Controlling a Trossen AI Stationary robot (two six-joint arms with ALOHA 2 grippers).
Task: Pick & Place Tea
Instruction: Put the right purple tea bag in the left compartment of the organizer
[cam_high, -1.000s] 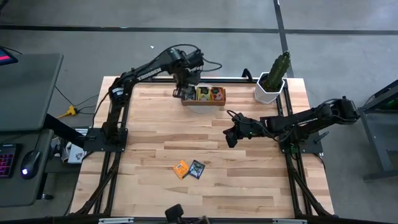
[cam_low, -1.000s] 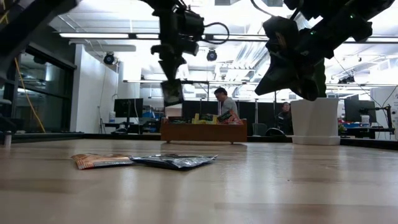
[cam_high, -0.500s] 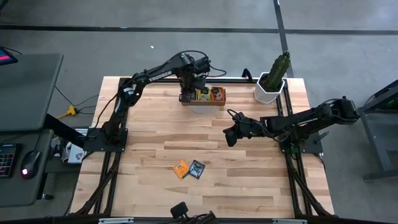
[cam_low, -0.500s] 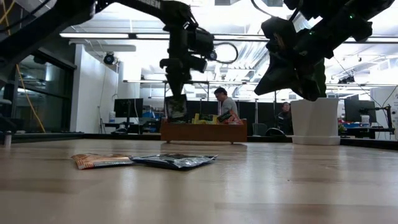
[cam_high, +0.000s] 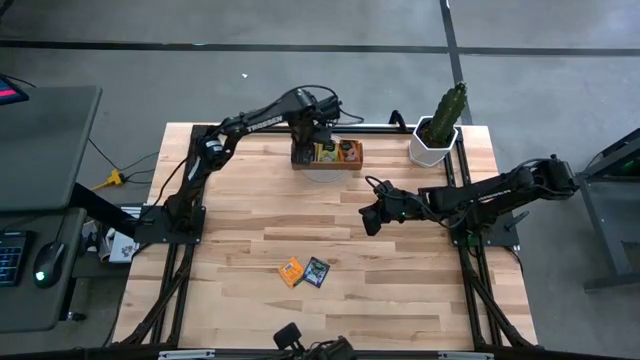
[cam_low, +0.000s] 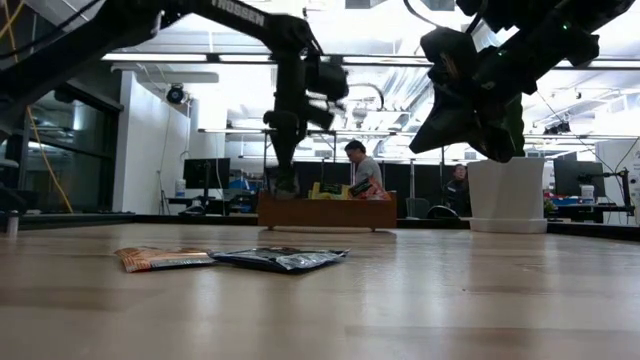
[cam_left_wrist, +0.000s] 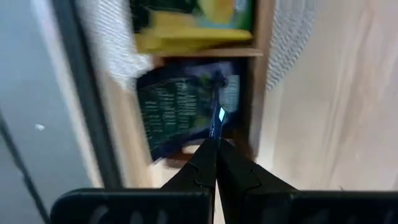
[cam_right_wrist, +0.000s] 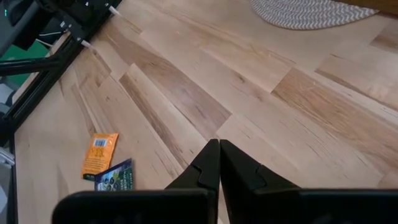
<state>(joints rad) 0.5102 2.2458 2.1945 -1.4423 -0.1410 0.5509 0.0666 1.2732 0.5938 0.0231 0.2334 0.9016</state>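
Now | wooden table (cam_high: 400, 290) | office room behind | left hand (cam_left_wrist: 216, 134) clamps dark sachet (cam_left_wrist: 180, 109) | right hand (cam_right_wrist: 219, 149) together

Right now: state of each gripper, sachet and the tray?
left gripper: shut on dark sachet, over the tray's end compartment.
dark sachet: held edge-on, down in that compartment.
right gripper: shut, empty, above mid-table.
wooden tray: upright at the far edge, sachets inside.
orange sachet: flat on the table, touching the dark loose one.
dark loose sachet: flat on the table.

Left gripper (cam_high: 302, 150) lowered dark sachet (cam_left_wrist: 186, 109) into tray (cam_high: 327, 162) end compartment.
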